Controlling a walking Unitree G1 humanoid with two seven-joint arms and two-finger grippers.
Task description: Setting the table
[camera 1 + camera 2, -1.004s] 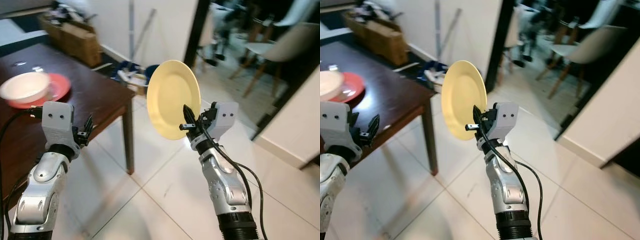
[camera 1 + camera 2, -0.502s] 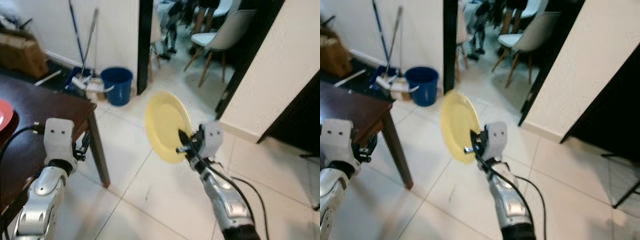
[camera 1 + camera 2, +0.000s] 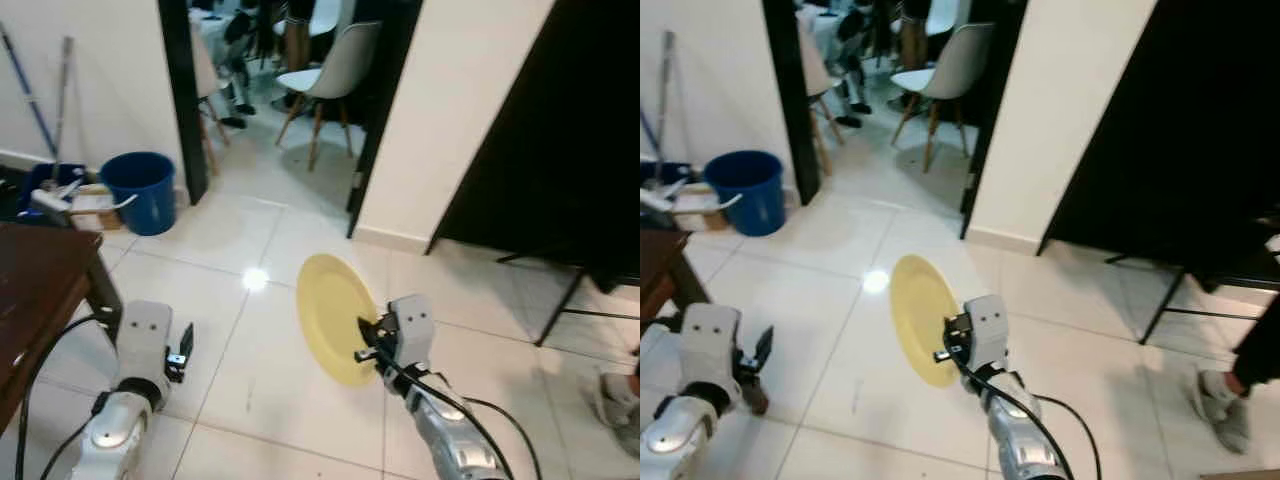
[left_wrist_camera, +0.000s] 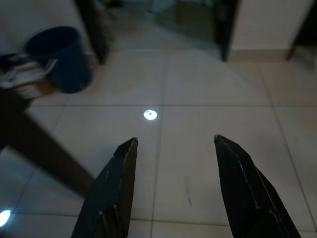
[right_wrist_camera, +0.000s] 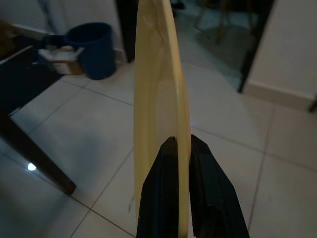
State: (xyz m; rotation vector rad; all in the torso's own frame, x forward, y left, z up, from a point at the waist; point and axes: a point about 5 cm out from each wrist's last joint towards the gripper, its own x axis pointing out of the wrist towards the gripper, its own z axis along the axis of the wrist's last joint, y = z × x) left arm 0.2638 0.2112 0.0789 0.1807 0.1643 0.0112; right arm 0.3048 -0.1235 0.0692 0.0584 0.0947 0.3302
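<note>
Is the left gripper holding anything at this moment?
No: in the left wrist view the left gripper has its fingers spread apart, with bare floor tiles between them.

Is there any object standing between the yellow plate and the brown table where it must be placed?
Nothing visible does. The right tool holds the yellow plate upright by its rim above bare floor tiles, and the brown table lies to the robot's left; the open left tool hovers near its corner.

Beside the dark table (image 3: 35, 290), the tiled floor (image 3: 240, 250) lies open up to the blue bucket (image 3: 138, 190) and the white chair (image 3: 325, 70) beyond.
</note>
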